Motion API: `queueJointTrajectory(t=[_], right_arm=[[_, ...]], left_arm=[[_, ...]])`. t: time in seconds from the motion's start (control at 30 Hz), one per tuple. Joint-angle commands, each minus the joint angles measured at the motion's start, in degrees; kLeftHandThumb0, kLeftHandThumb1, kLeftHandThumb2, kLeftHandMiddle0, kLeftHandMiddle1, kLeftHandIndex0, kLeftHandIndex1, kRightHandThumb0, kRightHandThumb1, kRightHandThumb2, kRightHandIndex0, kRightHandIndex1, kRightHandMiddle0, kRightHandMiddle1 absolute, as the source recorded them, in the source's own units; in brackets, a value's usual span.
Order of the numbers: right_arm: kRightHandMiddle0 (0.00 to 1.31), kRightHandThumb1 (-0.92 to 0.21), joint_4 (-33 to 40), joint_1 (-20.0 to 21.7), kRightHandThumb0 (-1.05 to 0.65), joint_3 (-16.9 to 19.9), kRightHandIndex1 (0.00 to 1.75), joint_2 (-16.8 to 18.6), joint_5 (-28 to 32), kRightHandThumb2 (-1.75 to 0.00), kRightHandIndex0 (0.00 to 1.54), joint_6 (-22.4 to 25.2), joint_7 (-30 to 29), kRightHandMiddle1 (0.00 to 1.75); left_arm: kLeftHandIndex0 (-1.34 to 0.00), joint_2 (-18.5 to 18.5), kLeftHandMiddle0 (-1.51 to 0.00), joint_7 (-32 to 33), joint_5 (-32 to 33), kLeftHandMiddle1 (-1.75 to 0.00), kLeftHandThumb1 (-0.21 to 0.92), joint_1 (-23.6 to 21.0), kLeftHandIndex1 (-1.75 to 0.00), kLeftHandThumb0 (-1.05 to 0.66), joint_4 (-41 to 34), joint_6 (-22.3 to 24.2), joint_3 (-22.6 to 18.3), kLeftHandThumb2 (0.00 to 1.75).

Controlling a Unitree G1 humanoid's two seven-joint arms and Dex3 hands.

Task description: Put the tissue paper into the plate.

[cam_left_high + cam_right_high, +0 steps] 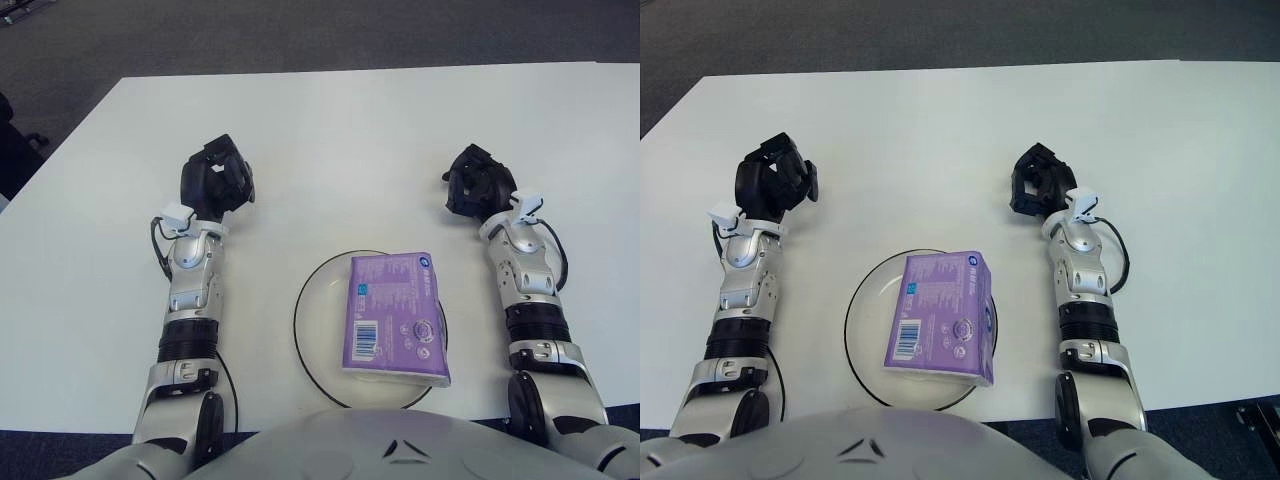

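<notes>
On the white table (350,130), close to the robot's body, the purple tissue pack (394,318) lay flat in the clear plate (312,322), covering the plate's right half, with its right edge and near corner hanging past the rim. Its long axis ran roughly away from the robot, tilted only slightly. Judged from that, the placing looked done, and the only move left would be a retreat or a small nudge inward.

The right hand (477,183) was the nearer of the 2: the pack lay toward the robot and to the left of it, beside that forearm, with bare table between them. Its dark fingers were curled in on themselves and held nothing. The left hand (214,177) showed across the plate, farther from the pack, with the plate's empty left half between; its fingers were also drawn in around nothing. Whether either hand touched the tabletop could not be told.

The plate's near rim ran up against the robot's grey torso (390,445) at the bottom of both views. The glass rim under the pack was hard to trace, and the print on the pack was too small to read.
</notes>
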State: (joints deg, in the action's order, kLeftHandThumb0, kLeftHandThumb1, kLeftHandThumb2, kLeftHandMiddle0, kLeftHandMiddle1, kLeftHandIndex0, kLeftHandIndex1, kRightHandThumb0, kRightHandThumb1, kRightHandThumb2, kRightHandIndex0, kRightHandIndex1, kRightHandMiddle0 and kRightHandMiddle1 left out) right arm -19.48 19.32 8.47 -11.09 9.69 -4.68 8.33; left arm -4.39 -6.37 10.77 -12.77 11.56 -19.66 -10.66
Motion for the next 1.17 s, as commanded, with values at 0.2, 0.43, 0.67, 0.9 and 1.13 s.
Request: queueJointTrajectory(t=[0.2, 0.43, 0.67, 0.9, 1.13], right_arm=[[0.63, -0.29, -5.66, -5.02, -0.49, -1.18, 1.75, 4.53, 0.25, -1.34, 1.3, 0.19, -0.09, 1.75], [0.62, -0.3, -6.93, -4.86, -0.48, -1.15, 1.75, 4.51, 0.43, -1.33, 1.31, -0.47, 0.54, 1.75], [0.6, -0.33, -7.06, -5.13, -0.48, -1.21, 1.75, 4.53, 0.42, -1.3, 1.31, -1.02, 0.94, 1.75], [0.58, -0.35, -6.83, -5.67, -0.47, -1.2, 1.75, 4.85, 0.47, -1.27, 1.3, -1.54, 0.98, 1.75], [0.58, -0.36, -5.92, -6.23, -0.46, -1.31, 1.75, 5.15, 0.43, -1.26, 1.31, -1.02, 0.53, 1.75]], left_arm=[[-1.05, 5.92, -1.35, 0.73, 0.63, -1.75, 0.68, 11.52, -1.75, -0.42, 7.67, 0.56, 1.15, 1.01], [-1.04, 5.45, -1.34, 0.28, 0.67, -1.75, 0.68, 11.39, -1.75, -0.42, 8.19, 1.68, 1.29, 1.01], [-1.0, 5.09, -1.33, 0.22, 0.87, -1.75, 0.72, 11.37, -1.75, -0.43, 7.9, 4.26, 1.38, 0.99], [-0.97, 4.65, -1.33, 0.08, 0.61, -1.75, 0.73, 11.42, -1.75, -0.42, 7.61, 6.52, 1.6, 0.98], [-0.96, 4.08, -1.32, -0.71, 0.77, -1.75, 0.74, 11.53, -1.75, -0.42, 7.27, 8.12, 1.73, 0.96]])
